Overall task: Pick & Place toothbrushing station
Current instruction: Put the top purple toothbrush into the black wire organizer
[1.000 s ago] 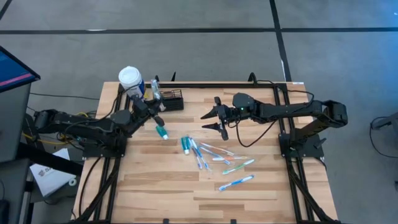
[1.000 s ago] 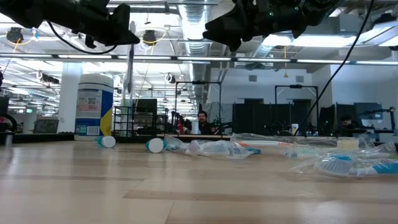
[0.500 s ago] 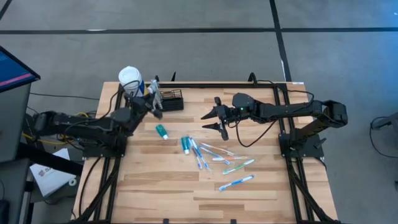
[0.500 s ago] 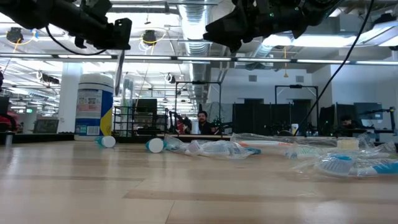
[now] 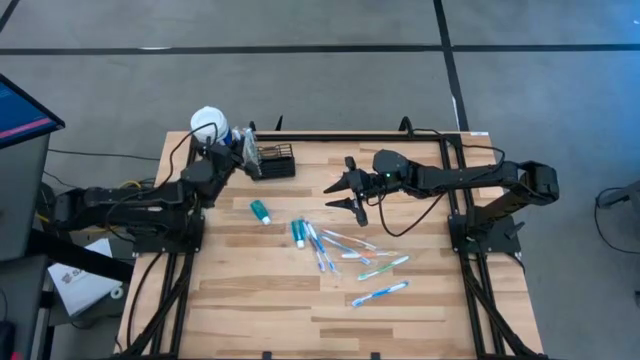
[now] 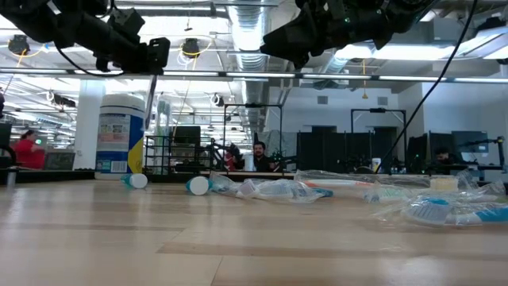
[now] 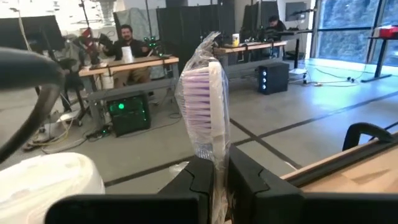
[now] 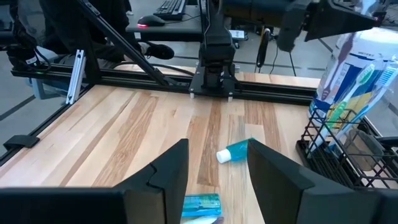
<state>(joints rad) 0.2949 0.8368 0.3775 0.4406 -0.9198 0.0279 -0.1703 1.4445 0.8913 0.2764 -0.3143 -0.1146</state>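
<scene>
Black mesh caddy [image 5: 276,160], teal tube [image 5: 260,211], purple-bristled wrapped toothbrush [image 7: 208,106].

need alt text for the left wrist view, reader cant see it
The left gripper is shut on a plastic-wrapped toothbrush with purple bristles, held upright. The white cap of a bottle shows beside it, and a person sits at a desk in the room beyond.

Black wire-mesh caddy [image 5: 275,160], wooden table [image 5: 300,300]

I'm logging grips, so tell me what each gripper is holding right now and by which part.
The left gripper holds a plastic-wrapped toothbrush by its handle, head up. The right gripper is open above the table, holding nothing.
</scene>
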